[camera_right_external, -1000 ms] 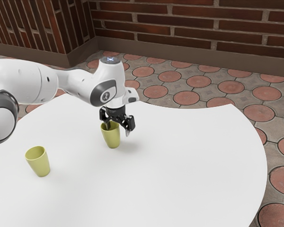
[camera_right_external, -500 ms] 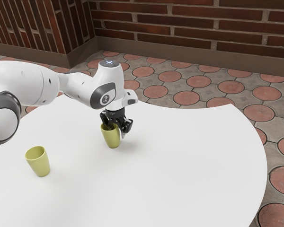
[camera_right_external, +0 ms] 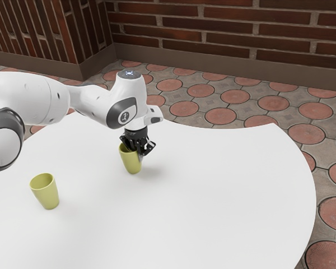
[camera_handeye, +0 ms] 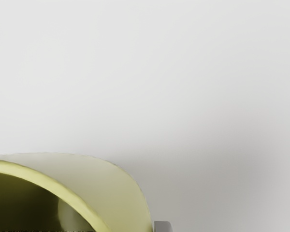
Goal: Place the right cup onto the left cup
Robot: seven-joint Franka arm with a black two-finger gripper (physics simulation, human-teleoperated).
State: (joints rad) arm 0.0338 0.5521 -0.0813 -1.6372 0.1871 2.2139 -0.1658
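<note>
The black gripper (camera_right_external: 138, 152) is near the middle of the frame, a bit up and left. Its fingers are pinched close together, with the wall of the right yellow-green cup (camera_right_external: 132, 163) between them: one goes inside, one outside. The cup's bottom is on the table or just over it; I can't tell which. The left yellow-green cup (camera_right_external: 47, 194) stands at the lower left with its mouth up.

The gripper has just one side of the cup, so the cup could swing or slip when it goes up. If it is not lifted high enough, its bottom could bump the other cup's rim and knock it over. If it comes down crooked, it could get stuck on that rim.

The white table (camera_right_external: 213, 196) gives lots of room between the cups and off to the right. Its far edge curves behind the gripper, so going toward the lower left looks safer.
</note>
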